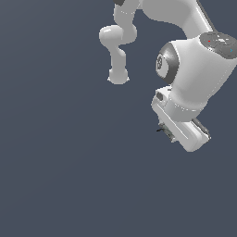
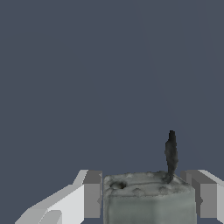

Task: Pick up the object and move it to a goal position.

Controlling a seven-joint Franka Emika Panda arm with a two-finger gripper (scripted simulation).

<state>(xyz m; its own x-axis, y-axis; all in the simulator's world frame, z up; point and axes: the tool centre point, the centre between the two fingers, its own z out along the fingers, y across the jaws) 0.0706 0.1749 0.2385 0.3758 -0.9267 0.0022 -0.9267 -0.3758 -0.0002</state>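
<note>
In the wrist view the grey-green blocky object [image 2: 148, 199] sits between my two grey finger pads [image 2: 92, 194], which press against its sides. A thin dark protrusion [image 2: 170, 153] sticks out from it. My gripper [image 2: 146, 197] is shut on the object. In the exterior view the white arm hangs at the upper right. My gripper [image 1: 167, 134] is mostly hidden behind the white hand, and only a small dark bit of the object [image 1: 164, 131] shows at its edge, held above the plain dark floor.
The arm's white base link [image 1: 118, 76] stands at the upper middle of the exterior view. A flat dark blue-grey surface [image 1: 69, 162] fills the background in both views.
</note>
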